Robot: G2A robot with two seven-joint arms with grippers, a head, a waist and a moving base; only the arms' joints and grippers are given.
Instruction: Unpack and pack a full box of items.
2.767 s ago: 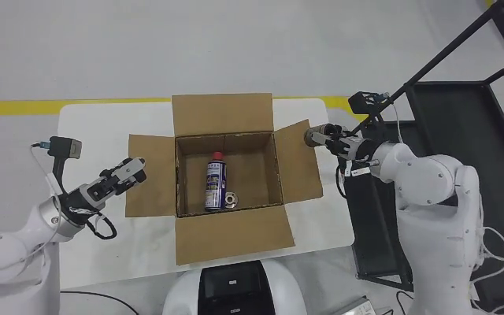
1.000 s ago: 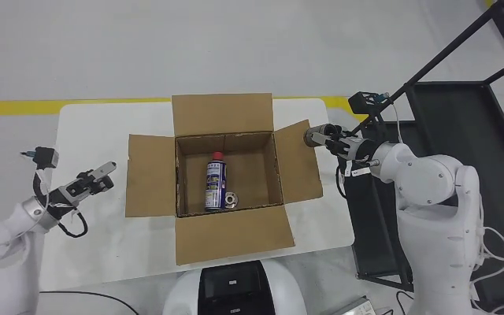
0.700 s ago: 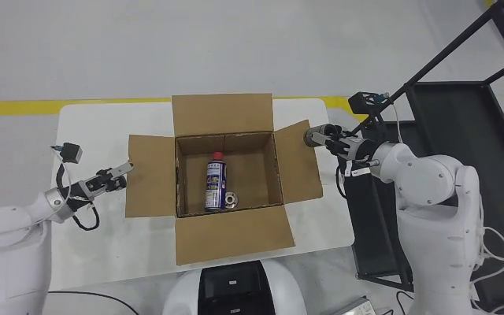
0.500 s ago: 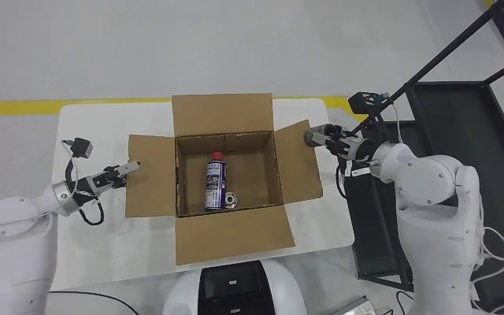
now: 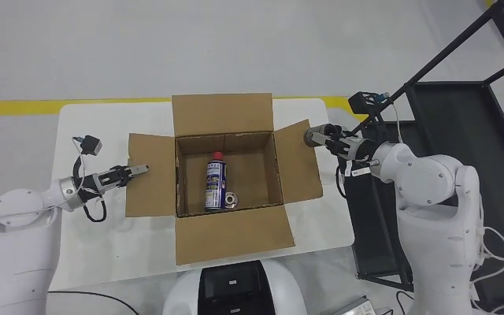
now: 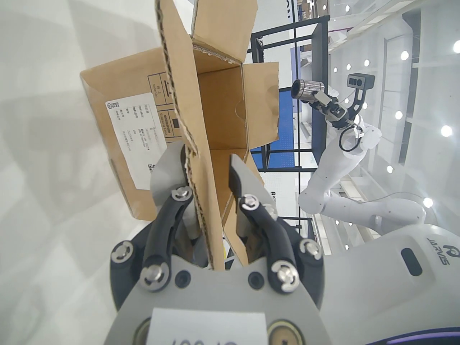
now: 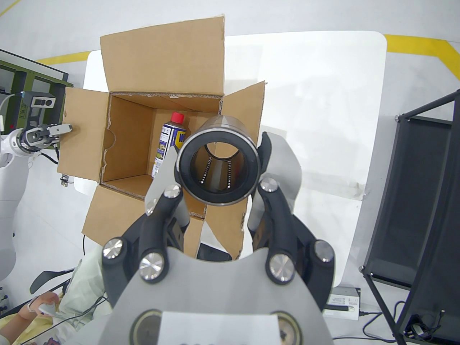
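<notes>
The job seems partway done: a spray can (image 5: 213, 181) and a ring (image 5: 231, 200) sit in the box (image 5: 227, 146) mid-frame, the right tool (image 5: 321, 139) grips a metal tube (image 7: 218, 161) beside it, and the left tool (image 5: 138, 168) sits loose around a flap (image 5: 151, 189).

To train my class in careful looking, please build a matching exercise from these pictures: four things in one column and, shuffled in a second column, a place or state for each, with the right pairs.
Things
1. spray can
2. metal cylinder
3. side flap of the box
4. small metal ring

Places or states
A. between the open left jaws
B. on the box floor, beside the can's lower end
C. inside the box, with a red cap
D. clamped in the right jaws, outside the box

Pairs: 1-C, 2-D, 3-A, 4-B.
</notes>
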